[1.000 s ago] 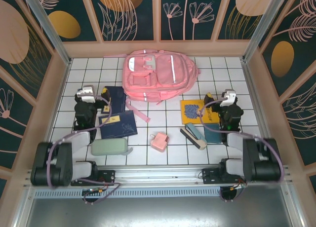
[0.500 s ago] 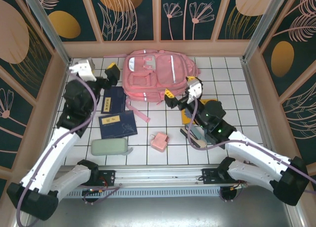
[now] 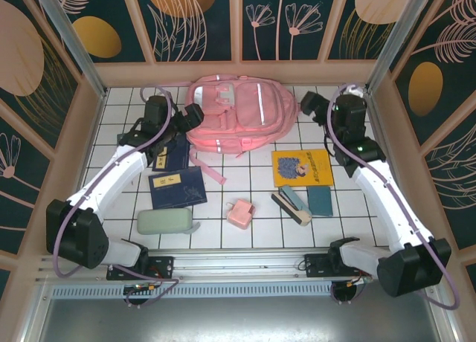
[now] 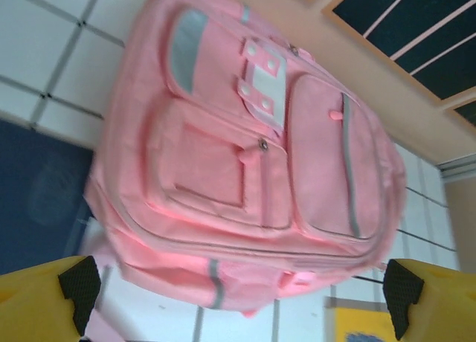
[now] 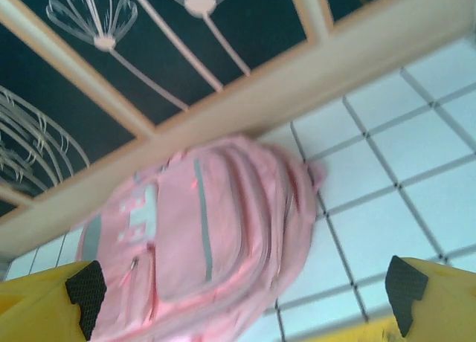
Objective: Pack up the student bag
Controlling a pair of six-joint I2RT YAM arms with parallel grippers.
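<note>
From the overhead camera, the student bag point(image 3: 236, 113) lies flat at the 12 o'clock end of the white-tiled tabletop point(image 3: 260, 230). It is front side up, its pockets and silvery stripes facing me, and a pink strap trails from its near edge toward 6 o'clock.

My left claw point(image 3: 190, 117) sits at the bag's 9 o'clock edge. On its wrist camera the two black pads point(image 4: 79, 282) stand far apart at the bottom corners, so the jaws are spread wide with nothing between them, and the bag lies ahead of them. From overhead the claw overlaps the bag's edge, and I cannot tell whether it touches the fabric.

My right claw point(image 3: 309, 102) is at the bag's 3 o'clock side, just beside it. Its pads point(image 5: 405, 288) are also wide apart and hold nothing.

Two navy books point(image 3: 177, 187) lie at about 9 o'clock on the tabletop, one above the other, under the left arm. A yellow book point(image 3: 301, 167) lies at 3 o'clock, with a teal item point(image 3: 321, 201) just below it. A small pink box point(image 3: 240, 213) is near the centre toward 6 o'clock, and a pale green case point(image 3: 165, 222) sits at 7 o'clock.
</note>
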